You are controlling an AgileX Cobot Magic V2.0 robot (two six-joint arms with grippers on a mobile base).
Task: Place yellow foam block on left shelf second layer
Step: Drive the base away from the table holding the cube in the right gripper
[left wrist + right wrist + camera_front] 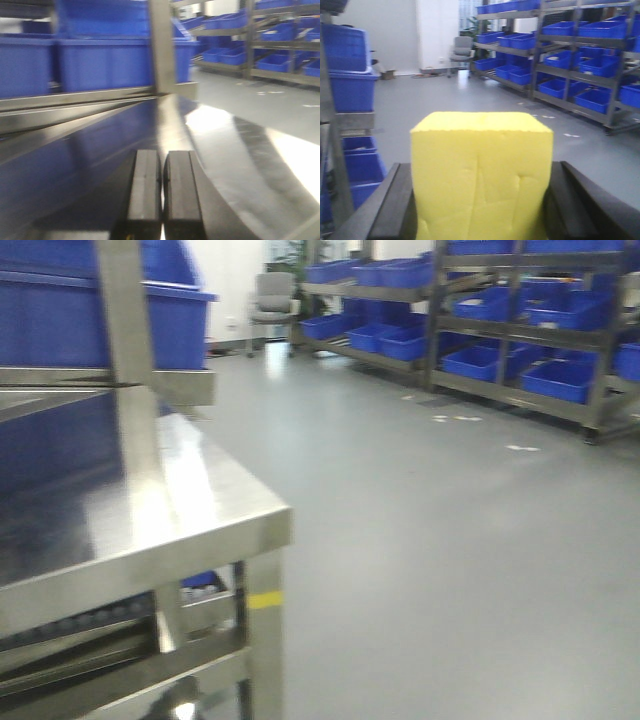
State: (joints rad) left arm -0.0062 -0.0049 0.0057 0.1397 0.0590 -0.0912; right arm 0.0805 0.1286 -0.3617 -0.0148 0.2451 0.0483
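Observation:
The yellow foam block [481,175] fills the middle of the right wrist view, held above the floor. My right gripper [482,169] is shut on it, one dark finger pressed against each side. In the left wrist view my left gripper [163,154] is shut with nothing in it, its pads nearly touching, just above a shiny steel shelf surface [225,135]. The front view shows that steel shelf unit [190,510] at the left, with an upright post [125,340] and a lower layer under it. Neither gripper nor the block shows in the front view.
Large blue bins [170,310] stand on the left shelf unit behind the post. Racks of blue bins [520,330] line the right wall, and an office chair [274,298] stands at the back. Grey floor [430,560] lies between them. Stacked blue bins [350,75] stand left of the block.

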